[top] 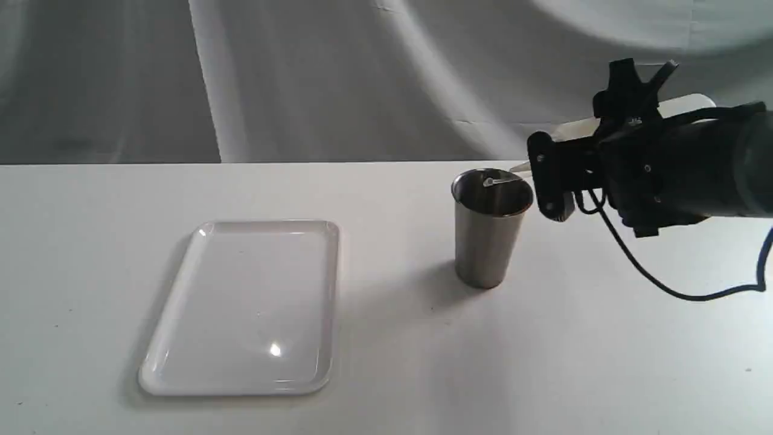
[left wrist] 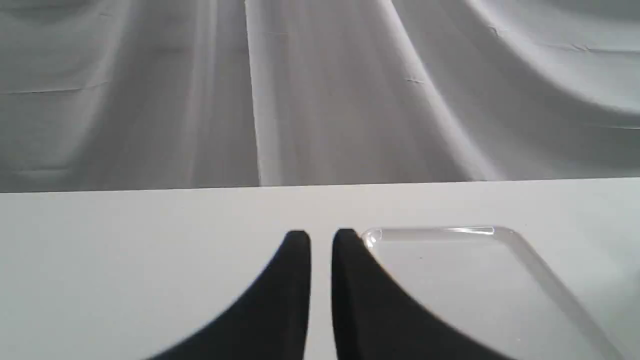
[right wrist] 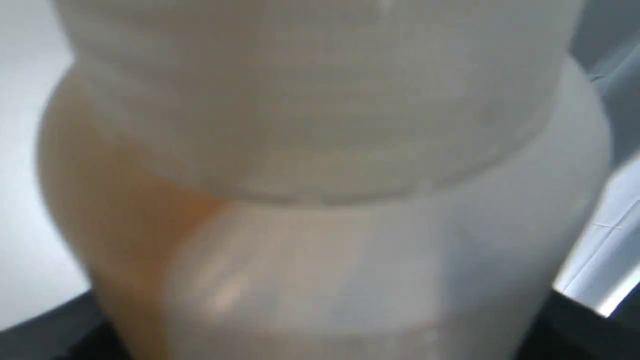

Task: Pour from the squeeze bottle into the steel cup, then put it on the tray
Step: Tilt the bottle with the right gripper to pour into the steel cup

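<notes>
No legible text or labels anywhere

A white table (top: pixel 386 338) fills the foreground; behind the table hangs a grey draped cloth backdrop (top: pixel 302 78) (creased in long folds).

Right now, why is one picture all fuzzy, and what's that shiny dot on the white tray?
Right wrist view: the squeeze bottle fills the frame, too near the lens, so it blurs. Exterior view: the dot on the tray is glare; the steel cup casts a soft shadow. Left wrist view: the left gripper looks soft-edged.
</notes>
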Controlling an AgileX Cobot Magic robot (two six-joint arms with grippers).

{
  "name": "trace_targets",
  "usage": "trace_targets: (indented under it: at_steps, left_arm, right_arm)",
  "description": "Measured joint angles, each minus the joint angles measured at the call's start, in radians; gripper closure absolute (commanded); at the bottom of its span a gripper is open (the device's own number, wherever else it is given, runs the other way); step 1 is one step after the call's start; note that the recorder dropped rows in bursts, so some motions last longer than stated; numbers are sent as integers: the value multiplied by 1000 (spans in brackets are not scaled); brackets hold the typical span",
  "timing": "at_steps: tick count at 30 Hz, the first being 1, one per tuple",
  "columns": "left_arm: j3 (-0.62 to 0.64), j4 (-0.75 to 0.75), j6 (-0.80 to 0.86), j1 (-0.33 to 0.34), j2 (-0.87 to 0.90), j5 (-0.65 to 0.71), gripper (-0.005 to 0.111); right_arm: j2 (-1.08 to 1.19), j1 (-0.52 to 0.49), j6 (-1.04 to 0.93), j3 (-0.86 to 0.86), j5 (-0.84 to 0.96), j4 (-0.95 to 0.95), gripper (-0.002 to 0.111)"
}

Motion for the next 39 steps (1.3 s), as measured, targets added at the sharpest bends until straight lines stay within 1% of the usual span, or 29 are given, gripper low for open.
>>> trace_targets:
  at_steps: [9, 15, 22, 39]
  left_arm:
    - [0, 0, 0, 0, 0, 0, 98]
    - [0, 0, 0, 0, 0, 0, 98]
    - [0, 0, 0, 0, 0, 0, 98]
    - [0, 0, 0, 0, 0, 0, 98]
  right_arm:
    - [0, 14, -26, -77, 36, -3, 64]
    - [0, 17, -51, -79, 38, -3, 64]
    - [0, 17, -135, -79, 40, -3, 64]
    - [0, 17, -228, -79, 41, -3, 64]
